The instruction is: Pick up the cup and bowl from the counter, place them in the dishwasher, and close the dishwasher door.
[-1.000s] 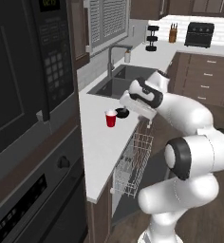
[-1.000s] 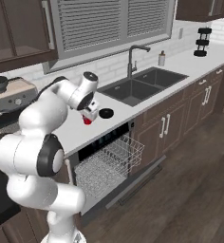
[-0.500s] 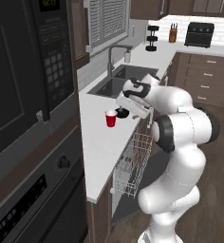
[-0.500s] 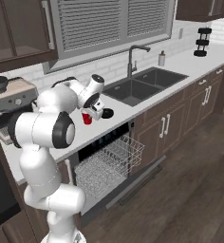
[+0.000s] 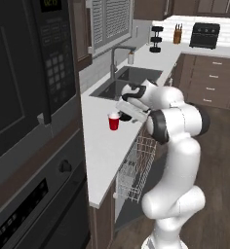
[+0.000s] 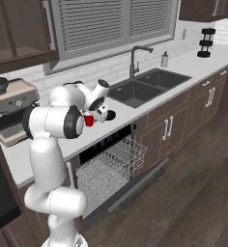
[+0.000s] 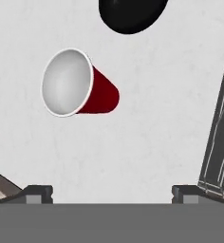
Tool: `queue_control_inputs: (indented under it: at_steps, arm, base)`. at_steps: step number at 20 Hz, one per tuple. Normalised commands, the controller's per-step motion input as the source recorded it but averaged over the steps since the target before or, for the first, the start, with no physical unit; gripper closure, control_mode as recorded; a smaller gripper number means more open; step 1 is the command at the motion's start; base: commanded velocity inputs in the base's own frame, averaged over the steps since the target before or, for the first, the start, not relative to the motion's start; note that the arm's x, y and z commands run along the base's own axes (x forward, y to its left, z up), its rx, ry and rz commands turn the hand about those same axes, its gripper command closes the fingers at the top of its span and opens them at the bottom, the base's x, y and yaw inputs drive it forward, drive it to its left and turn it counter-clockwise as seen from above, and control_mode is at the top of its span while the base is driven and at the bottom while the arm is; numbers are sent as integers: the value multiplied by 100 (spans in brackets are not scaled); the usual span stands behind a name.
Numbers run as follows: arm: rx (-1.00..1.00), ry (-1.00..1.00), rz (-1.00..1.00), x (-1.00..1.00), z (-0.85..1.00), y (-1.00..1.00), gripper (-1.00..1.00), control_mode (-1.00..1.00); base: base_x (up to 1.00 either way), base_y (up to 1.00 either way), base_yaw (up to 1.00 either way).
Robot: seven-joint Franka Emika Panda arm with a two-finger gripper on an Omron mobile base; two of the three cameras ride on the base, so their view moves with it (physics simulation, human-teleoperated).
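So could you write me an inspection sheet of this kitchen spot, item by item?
Surface: white counter with dark inset sink.
Job's things: red cup upright on the counter; black bowl close beside it; dishwasher open, white wire rack pulled out, nothing in it; dishwasher door down.
Clutter: coffee machine, soap bottle.
Grippers: gripper above the counter near the cup, open, holding nothing.
Cables: nothing seen.
Surroundings: black oven, window blinds, brown cabinets, wood floor.

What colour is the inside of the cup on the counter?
White, with a red outer wall. The hand view looks straight into the cup, so it shows best there.
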Motion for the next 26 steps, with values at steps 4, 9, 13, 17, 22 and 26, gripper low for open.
queue_control_inputs:
  at_steps: [4, 9, 13, 17, 22, 26]
  arm:
    - [0, 0, 0, 34, -21, 10, -100, -100]
    - [0, 0, 0, 37, -24, 17, -100, -100]
    - [0, 0, 0, 38, -20, 12, -100, -100]
    - [1, 0, -1, 39, -13, 1, -100, -100]
    - [0, 0, -3, 47, -18, 0, -100, -100]
    - [1, 0, -3, 42, -20, 0, -100, -100]
  base:
    - [0, 0, 0]
    - [0, 0, 0]
    - [0, 0, 0]
    - [0, 0, 0]
    - [0, 0, 0]
    - [0, 0, 0]
